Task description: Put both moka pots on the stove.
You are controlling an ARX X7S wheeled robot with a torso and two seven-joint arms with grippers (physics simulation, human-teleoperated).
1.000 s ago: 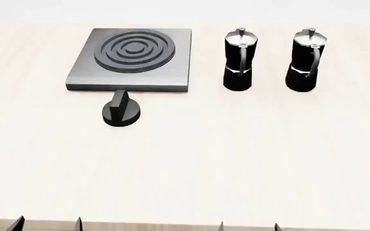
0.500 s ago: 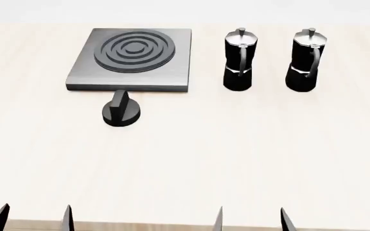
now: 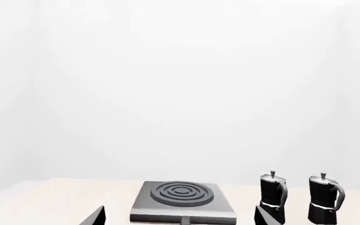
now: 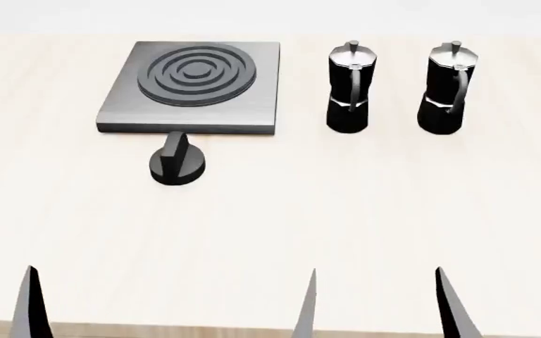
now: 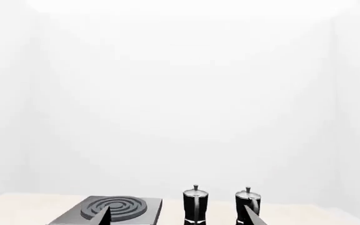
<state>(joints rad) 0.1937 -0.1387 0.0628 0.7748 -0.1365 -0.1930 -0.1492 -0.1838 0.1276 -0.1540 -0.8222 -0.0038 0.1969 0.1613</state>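
Note:
The two moka pots [image 4: 351, 88] [image 4: 444, 88] stand upright side by side on the table, right of the stove [image 4: 191, 88], which has nothing on it. My right gripper [image 4: 376, 271] hangs open and empty over the table's near edge, well short of the pots. Only one left finger [image 4: 31, 299] shows in the head view, at the near left. In the left wrist view my left gripper [image 3: 180, 208] is open, with the stove [image 3: 183, 201] far ahead. The right wrist view shows my right gripper [image 5: 176, 208] open, with both pots [image 5: 196, 206] [image 5: 247, 204] ahead.
A low black round knob [image 4: 177, 163] sits just in front of the stove. The pale wooden table [image 4: 346, 211] stretches bare between the grippers and the objects. Its front edge runs along the bottom of the head view.
Both grippers have come further up into the head view over the table's near edge. The left one has shifted left, so only one of its fingers shows. Pots, stove and knob have not moved.

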